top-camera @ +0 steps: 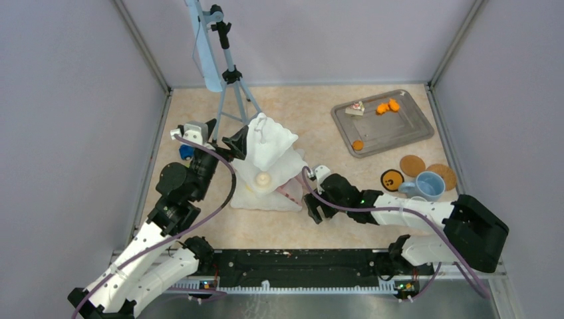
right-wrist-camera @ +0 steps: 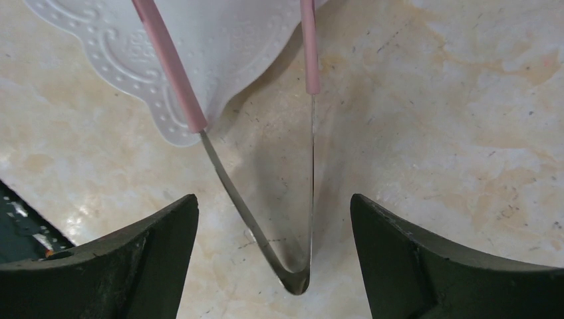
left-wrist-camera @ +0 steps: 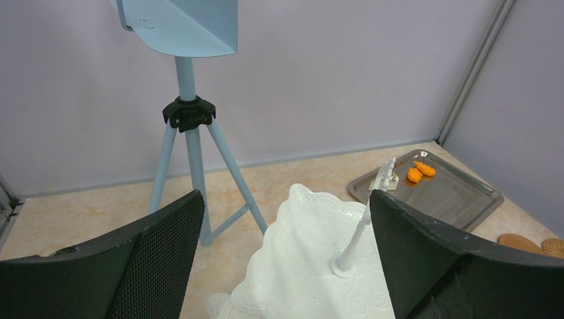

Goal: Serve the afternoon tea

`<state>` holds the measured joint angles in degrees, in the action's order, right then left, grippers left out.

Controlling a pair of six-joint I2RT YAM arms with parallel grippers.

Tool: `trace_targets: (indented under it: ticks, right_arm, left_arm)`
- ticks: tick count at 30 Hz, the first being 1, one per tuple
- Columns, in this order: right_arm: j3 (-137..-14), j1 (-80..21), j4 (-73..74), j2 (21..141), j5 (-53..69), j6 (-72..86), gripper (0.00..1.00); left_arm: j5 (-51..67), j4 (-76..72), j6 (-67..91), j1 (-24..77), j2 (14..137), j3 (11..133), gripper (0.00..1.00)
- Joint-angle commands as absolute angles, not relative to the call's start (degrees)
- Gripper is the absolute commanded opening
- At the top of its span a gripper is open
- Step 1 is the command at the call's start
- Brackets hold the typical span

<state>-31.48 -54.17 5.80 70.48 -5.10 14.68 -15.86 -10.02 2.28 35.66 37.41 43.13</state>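
Note:
A white tiered stand [top-camera: 271,156] stands mid-table, with a cream pastry [top-camera: 263,179] on its lower tier. A cake slice [top-camera: 357,107], two orange pastries [top-camera: 387,106] and another orange one [top-camera: 358,145] lie on a metal tray [top-camera: 392,129]. A blue mug [top-camera: 425,185] sits at the right. My left gripper [top-camera: 234,143] is open, and in the left wrist view it [left-wrist-camera: 286,219] points over the stand's upper tier [left-wrist-camera: 312,266] without touching. My right gripper [right-wrist-camera: 274,226] is open around the metal bend of the pink tongs [right-wrist-camera: 292,266], jaws apart from it.
A blue tripod [top-camera: 229,80] stands behind the stand. A blue toy car [top-camera: 186,151] lies by the left arm. Round coasters [top-camera: 412,165] and a black-and-yellow one [top-camera: 392,179] lie near the mug. Grey walls enclose the table.

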Motion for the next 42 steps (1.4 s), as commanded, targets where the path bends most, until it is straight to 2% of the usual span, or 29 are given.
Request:
trace_targets:
  ticks: [1,6,12,21,34,42]
  right_arm:
    - [-30.62,-53.65,-2.69,72.13,-2.43,11.74,0.81]
    - [-31.99,-53.61,-3.0,75.05,-2.27,10.41,0.8]
    - [-36.61,-53.56,-0.86,82.32,-2.11,7.91,0.73]
    - [-37.45,-53.55,-3.33,85.4,-0.74,5.36,0.68]
    - [-34.54,-54.26,-2.44,76.32,-0.51,5.78,0.52]
    - [-33.54,-54.24,1.12,70.94,-3.83,8.59,0.52]
  left_arm:
    - [-15.26,-11.87,2.59,35.49,37.96,43.33,0.99]
    - [-14.43,-11.87,2.81,35.43,38.06,43.49,0.99]
    - [-14.97,-11.95,2.46,35.48,38.13,43.42,0.99]
    - [-15.14,-12.04,2.15,35.43,38.23,43.47,0.99]
    - [-15.02,-12.04,2.11,35.49,38.26,43.47,0.99]
    - [-14.88,-12.04,2.26,35.43,38.34,43.43,0.99]
